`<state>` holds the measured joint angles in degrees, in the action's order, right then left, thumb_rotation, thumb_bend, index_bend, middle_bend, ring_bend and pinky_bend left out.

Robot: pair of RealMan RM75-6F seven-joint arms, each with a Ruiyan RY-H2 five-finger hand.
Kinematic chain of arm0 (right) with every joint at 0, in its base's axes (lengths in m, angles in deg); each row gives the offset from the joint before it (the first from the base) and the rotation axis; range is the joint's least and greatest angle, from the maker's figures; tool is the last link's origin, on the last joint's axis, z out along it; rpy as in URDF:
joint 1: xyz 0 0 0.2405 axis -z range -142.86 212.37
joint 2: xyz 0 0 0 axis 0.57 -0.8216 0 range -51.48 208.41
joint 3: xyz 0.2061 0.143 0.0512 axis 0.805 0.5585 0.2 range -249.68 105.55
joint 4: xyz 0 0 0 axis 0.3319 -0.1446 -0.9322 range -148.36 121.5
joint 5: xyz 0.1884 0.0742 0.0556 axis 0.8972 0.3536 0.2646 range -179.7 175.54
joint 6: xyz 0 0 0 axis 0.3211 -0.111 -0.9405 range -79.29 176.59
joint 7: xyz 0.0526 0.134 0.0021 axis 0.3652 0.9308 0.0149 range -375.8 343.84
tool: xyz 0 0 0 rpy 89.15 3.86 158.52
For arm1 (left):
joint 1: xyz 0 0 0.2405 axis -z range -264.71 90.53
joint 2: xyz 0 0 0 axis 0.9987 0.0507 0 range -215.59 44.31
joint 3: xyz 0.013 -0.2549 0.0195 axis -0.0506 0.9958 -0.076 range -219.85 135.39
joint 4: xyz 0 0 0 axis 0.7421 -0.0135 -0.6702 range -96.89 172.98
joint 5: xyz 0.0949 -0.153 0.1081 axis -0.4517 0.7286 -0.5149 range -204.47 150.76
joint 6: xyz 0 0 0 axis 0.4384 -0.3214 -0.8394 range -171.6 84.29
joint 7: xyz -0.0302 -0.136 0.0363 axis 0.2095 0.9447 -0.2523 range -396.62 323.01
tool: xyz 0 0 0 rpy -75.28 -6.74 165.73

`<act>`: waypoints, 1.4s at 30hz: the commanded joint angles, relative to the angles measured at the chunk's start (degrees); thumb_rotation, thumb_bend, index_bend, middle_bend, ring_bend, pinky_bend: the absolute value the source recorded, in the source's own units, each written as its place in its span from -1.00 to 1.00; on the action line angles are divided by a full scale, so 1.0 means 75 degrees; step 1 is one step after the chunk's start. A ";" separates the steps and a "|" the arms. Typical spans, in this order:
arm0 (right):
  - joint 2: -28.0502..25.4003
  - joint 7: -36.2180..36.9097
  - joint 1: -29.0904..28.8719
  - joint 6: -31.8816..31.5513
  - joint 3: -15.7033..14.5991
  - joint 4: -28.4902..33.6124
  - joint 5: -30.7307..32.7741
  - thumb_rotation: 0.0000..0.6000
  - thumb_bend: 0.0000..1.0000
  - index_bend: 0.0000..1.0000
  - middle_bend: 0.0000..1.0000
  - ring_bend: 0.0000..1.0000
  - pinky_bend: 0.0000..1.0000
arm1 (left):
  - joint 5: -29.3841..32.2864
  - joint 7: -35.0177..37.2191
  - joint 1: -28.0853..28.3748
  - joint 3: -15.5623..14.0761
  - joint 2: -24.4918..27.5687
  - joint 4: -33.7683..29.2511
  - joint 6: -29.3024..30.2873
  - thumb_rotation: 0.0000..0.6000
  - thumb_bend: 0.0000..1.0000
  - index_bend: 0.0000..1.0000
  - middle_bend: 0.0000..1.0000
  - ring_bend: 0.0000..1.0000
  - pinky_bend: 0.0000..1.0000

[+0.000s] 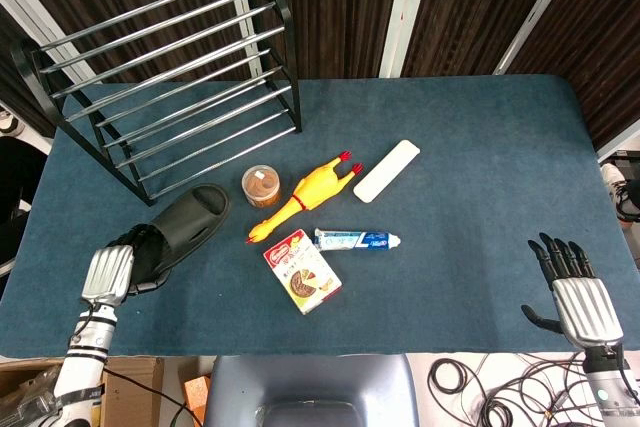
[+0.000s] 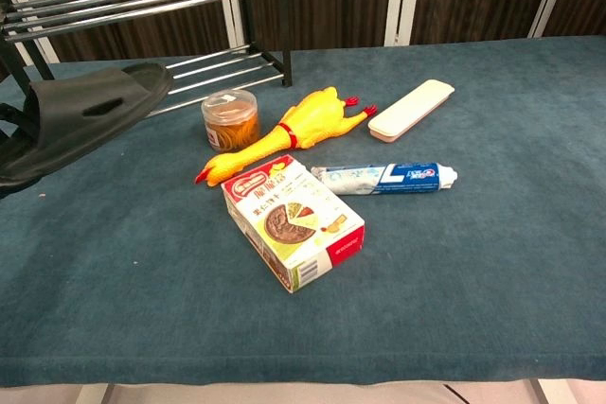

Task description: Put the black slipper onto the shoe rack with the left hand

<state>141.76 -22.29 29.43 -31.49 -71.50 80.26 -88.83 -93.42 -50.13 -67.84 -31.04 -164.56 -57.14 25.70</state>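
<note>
The left robot hand (image 1: 108, 273) grips the black slipper (image 1: 183, 225) by its heel end at the near left of the counter (image 1: 470, 177). The slipper is lifted off the blue cloth — in the chest view it hangs tilted, toe higher and pointing toward the shoe rack (image 1: 165, 67), with its sole well above the surface. From above, the toe lies just left of the small round jar (image 1: 262, 186) and near the front of the rack's lowest bars, without touching either as far as can be told.

The shoe rack stands at the far left corner of the counter, its chrome bars bare.

The right robot hand (image 1: 576, 297) sits at the near right edge of the counter, back upward, fingers spread and holding nothing — well apart from everything else.

In the middle of the counter lies a cluster of other things. A yellow rubber chicken (image 1: 303, 193) lies diagonally just right of the jar. A white oblong case (image 1: 386, 170) rests to the chicken's right. Nearer, a toothpaste tube (image 1: 357, 240) lies crosswise, and a red-and-white food box (image 1: 302, 272) lies flat just beside the tube's left end.
</note>
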 commanded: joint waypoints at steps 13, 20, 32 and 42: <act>0.0001 -0.0095 -0.0124 0.0320 0.0003 -0.0009 0.0178 1.00 -0.76 -1.00 -1.00 -1.00 -1.00 | 0.3909 -0.1893 0.1171 0.1432 0.0477 -0.2775 0.0352 1.00 -0.34 0.30 0.71 0.75 0.95; -0.0033 -0.0026 -0.0155 0.0380 -0.0066 0.0031 0.0080 1.00 -0.76 -1.00 -1.00 -1.00 -1.00 | 0.4293 -0.2684 0.1681 0.1763 0.0212 -0.3443 0.1576 1.00 -0.34 0.29 0.71 0.75 0.94; -0.0098 0.0111 -0.0163 0.0386 -0.0115 0.0048 0.0005 1.00 -0.76 -1.00 -1.00 -1.00 -1.00 | 0.5419 -0.3839 0.3084 0.2946 -0.0217 -0.2678 0.2588 1.00 -0.34 0.28 0.71 0.75 0.94; -0.0114 0.0113 -0.0169 0.0410 -0.0137 0.0050 0.0008 1.00 -0.76 -1.00 -1.00 -1.00 -1.00 | 0.6313 -0.4090 0.3848 0.3450 -0.0453 -0.1705 0.2567 1.00 -0.34 0.28 0.72 0.75 0.93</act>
<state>140.91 -21.44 28.15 -28.42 -72.53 80.64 -88.77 -46.94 -80.02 -39.93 -5.74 -167.56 -70.73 44.63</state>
